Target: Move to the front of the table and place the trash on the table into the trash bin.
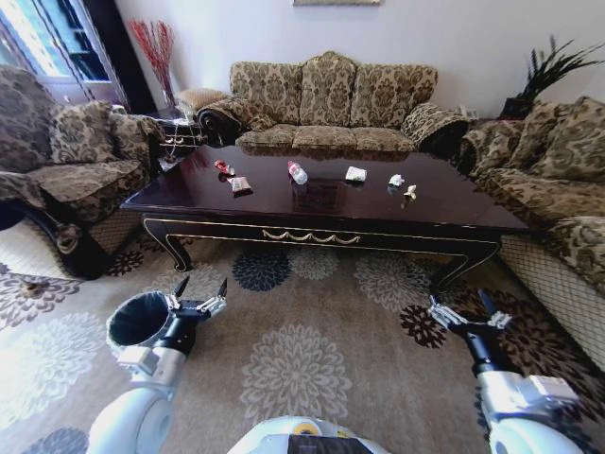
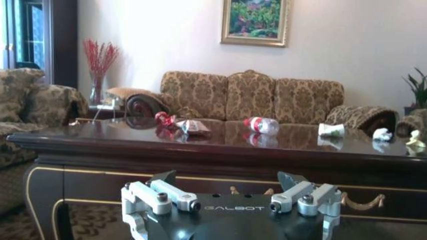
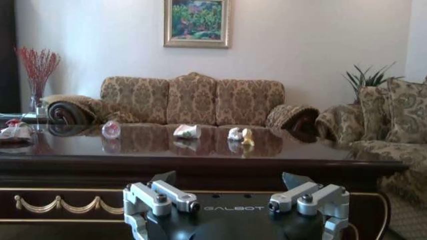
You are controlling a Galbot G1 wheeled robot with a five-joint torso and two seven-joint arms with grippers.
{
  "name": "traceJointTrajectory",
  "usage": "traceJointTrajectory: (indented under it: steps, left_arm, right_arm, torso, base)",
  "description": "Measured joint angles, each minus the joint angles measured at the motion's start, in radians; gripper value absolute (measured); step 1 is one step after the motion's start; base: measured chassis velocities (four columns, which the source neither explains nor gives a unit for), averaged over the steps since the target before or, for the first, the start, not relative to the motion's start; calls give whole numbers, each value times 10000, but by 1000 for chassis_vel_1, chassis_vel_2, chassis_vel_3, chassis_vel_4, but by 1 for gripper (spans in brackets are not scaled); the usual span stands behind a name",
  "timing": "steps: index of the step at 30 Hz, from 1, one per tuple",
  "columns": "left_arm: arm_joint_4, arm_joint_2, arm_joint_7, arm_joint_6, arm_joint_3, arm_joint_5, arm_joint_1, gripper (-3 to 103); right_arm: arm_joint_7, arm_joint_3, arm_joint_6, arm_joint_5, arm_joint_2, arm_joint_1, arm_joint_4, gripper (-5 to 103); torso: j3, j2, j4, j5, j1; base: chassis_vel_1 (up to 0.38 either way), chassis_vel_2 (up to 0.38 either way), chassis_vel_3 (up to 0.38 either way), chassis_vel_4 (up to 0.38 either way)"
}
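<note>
The trash (image 1: pixel 297 172) is scattered along the middle of the table (image 1: pixel 321 203): red-and-white wrappers to the left, a clear bottle at the centre, white wads and what may be a yellowish scrap to the right. The trash bin (image 1: pixel 138 319) is seen on the carpet just beside the left gripper (image 1: pixel 200 291), whose jaws are spread and empty. The right gripper (image 1: pixel 463 310) is held low before the table, likewise spread.
</note>
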Motion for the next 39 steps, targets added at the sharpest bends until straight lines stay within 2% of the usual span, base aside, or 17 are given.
traceJointTrajectory:
  steps: [15, 25, 39]
  left_arm:
    - [-37, 61, 152, 140, 103, -40, 59, 100]
    - [39, 183, 162, 114, 94, -31, 30, 100]
    - [155, 135, 272, 105, 116, 103, 14, 100]
  right_arm:
    - [-32, 139, 79, -383, 50, 91, -96, 100]
    - [-19, 57, 576, -683, 225, 90, -279, 100]
    - [76, -210, 1110, -953, 266, 4, -650, 100]
  torso:
    - [0, 0, 0, 2, 0]
    - [0, 0, 0, 2, -1]
    - [0, 0, -2, 0, 0]
  base:
    - [0, 0, 0, 0]
    - [9, 8, -6, -12]
    - [184, 193, -176, -195]
